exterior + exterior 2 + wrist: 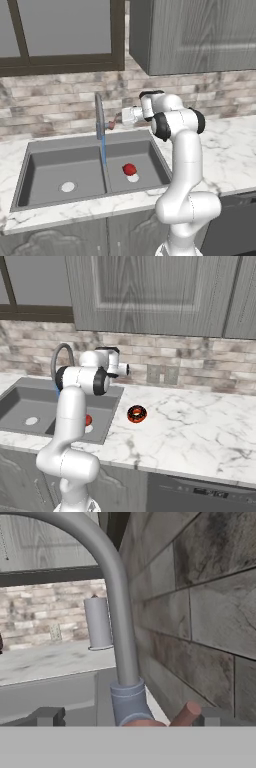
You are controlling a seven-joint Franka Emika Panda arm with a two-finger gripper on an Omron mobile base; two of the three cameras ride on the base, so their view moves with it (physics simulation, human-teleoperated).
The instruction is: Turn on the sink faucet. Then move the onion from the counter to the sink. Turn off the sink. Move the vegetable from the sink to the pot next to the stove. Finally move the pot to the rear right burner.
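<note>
The sink faucet [99, 116] stands behind the sink [50, 150], and a thin blue stream of water [104, 155] runs from it along the divider between the two basins. The onion [130, 169] lies in the right basin on the pale drain, and its red edge [88, 419] peeks out behind the arm. My gripper [116, 122] is open at the faucet's base. In the hand view the spout [117, 612] rises in front of the gripper [131, 717], and the reddish lever [186, 714] sits just inside the right fingertip [215, 716].
The brick wall is close behind the hand. On the marble counter [200, 421] right of the sink lies a red-brown ring-shaped thing [136, 413]. A tall grey cylinder [97, 623] stands on the far counter. Cabinets [195, 35] hang above.
</note>
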